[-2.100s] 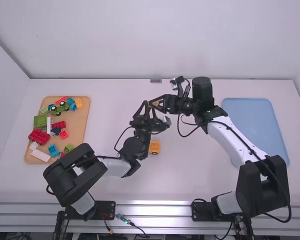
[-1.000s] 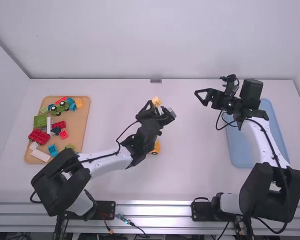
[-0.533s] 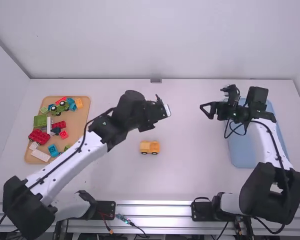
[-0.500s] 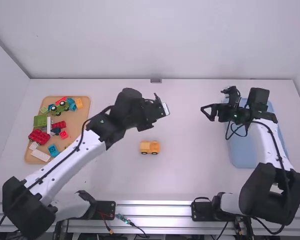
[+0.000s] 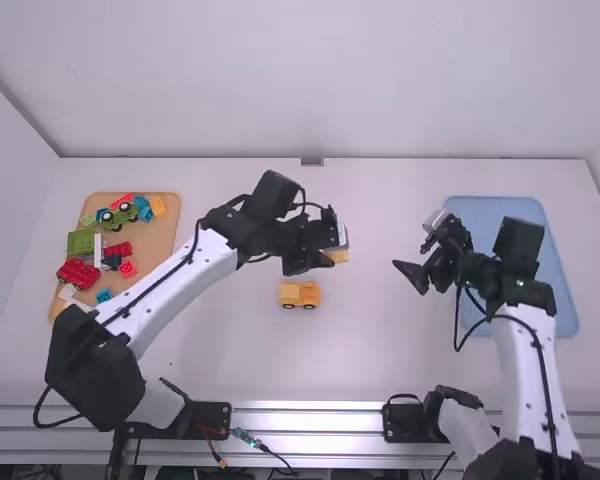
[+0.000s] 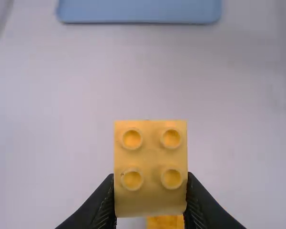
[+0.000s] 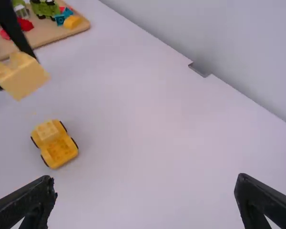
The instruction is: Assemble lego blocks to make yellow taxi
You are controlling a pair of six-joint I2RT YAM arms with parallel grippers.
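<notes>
My left gripper [image 5: 328, 262] is right of the table's middle line behind the yellow car, shut on a yellow block [image 5: 339, 256]. In the left wrist view the yellow block [image 6: 150, 167] sits between the fingertips of my left gripper [image 6: 150, 195], four studs facing the camera. The yellow car [image 5: 300, 294], on black wheels, stands on the table just in front of it; in the right wrist view the car [image 7: 55, 144] has a raised block at one end. My right gripper [image 5: 416, 277] is off to the right, and its own view shows this gripper [image 7: 145, 191] wide open with nothing between its fingers.
A wooden board [image 5: 163, 245] at the left holds several loose blocks, a green vehicle [image 5: 119, 216] and a red one [image 5: 78, 272]. At the right lies a blue tray [image 5: 525, 208], partly behind the right arm.
My left gripper has turned and come lower, with the yellow block now in sight. My right gripper has swung round and moved toward the camera. The yellow car stays put.
</notes>
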